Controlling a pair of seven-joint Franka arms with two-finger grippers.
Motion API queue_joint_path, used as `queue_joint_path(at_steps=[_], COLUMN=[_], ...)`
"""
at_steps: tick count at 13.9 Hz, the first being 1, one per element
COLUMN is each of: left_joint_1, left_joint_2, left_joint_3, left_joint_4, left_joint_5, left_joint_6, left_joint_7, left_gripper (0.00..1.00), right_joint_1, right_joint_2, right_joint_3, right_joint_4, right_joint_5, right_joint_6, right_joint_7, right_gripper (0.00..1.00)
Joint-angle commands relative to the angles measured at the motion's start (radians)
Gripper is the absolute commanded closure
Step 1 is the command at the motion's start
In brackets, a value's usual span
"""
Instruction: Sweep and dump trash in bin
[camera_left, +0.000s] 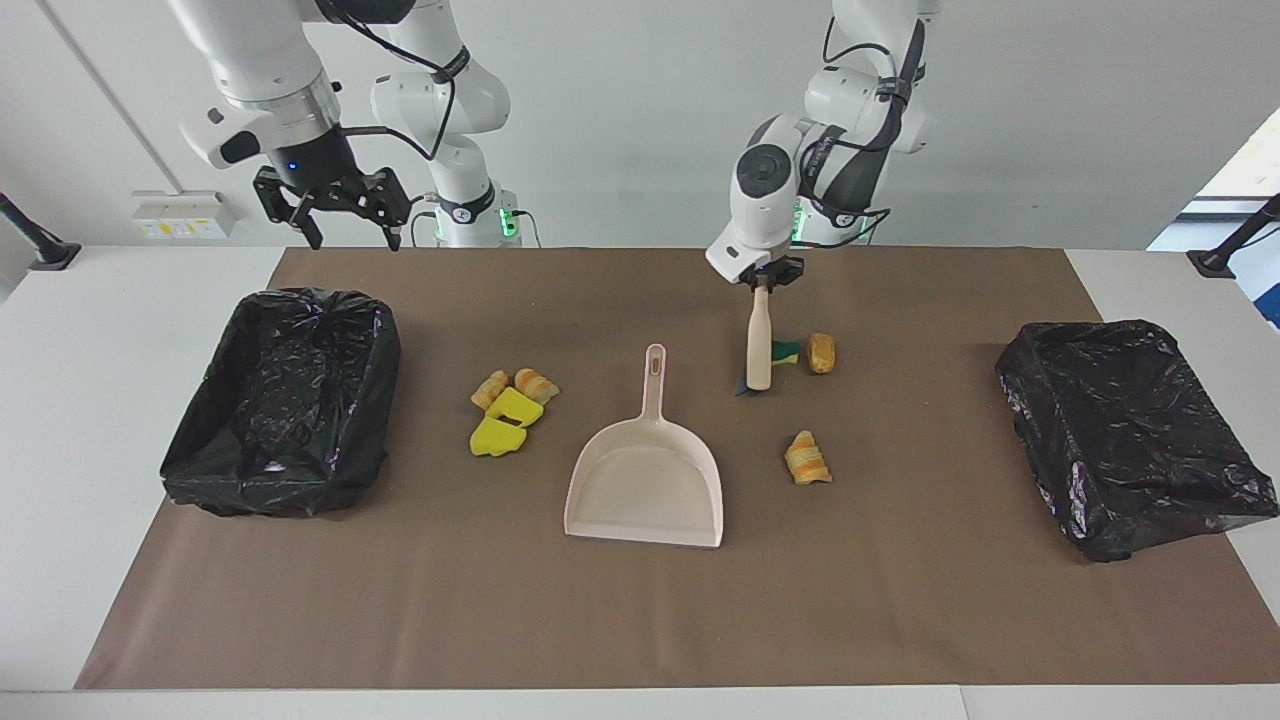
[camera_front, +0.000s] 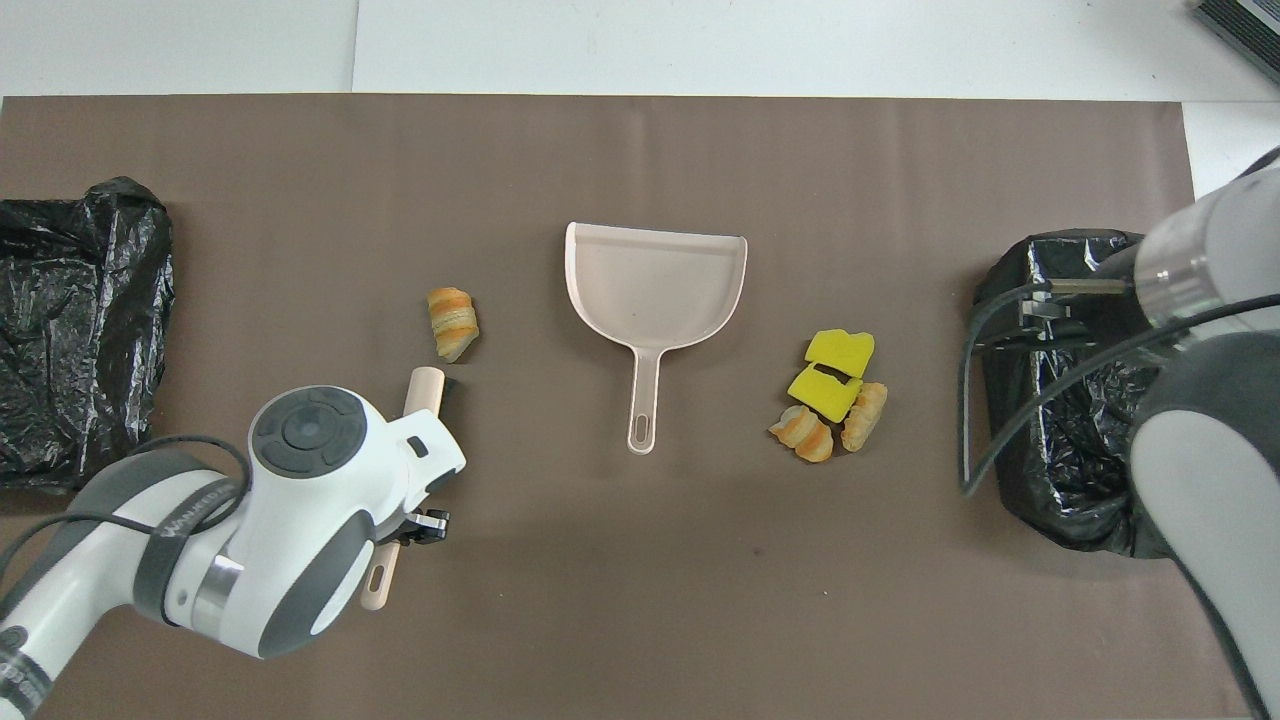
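Left gripper was clamped on the handle of the brush, which was held nearly level, its long axis running away from the robots and its bristles down at the mat. The bristles stood just beside the green-backed sponge bit and a tan roll, both toward the left arm's end of the table. A striped roll lay farther from the robots than the brush. The dustpan sat mid-table, its long axis running away from the robots, handle toward them, mouth pointing away. In my judgement the left arm was the nearer to these three pieces.

Right gripper hung with jaws wide and empty, waiting near the black-lined bin at its end. Four more pieces lay clustered between that bin and the dustpan. A second bin stood at the left arm's end.
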Motion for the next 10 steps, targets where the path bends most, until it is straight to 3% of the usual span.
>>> queue_joint_path(at_steps=[1,5,10], left_joint_1=[0.088,0.145,0.185], left_joint_2=[0.029,0.157,0.248], left_joint_3=[-0.016,-0.016,-0.016], left_joint_4=[0.163,0.352,0.383], left_joint_5=[0.014,0.005,0.003], left_joint_6=[-0.026,0.053,0.205], left_joint_7=[0.066,0.177,0.492], left_gripper=[1.0,1.0,1.0], right_joint_1=[0.081,0.249,0.328], right_joint_2=[0.078,0.182,0.237], right_joint_3=[0.006,0.006,0.008], right_joint_4=[0.002,-0.017,-0.11], right_joint_5=[0.021,0.028,0.085], right_joint_6=[0.071,0.149,0.325], right_joint_7=[0.081,0.196,0.315], right_gripper=[0.0,0.0,0.0])
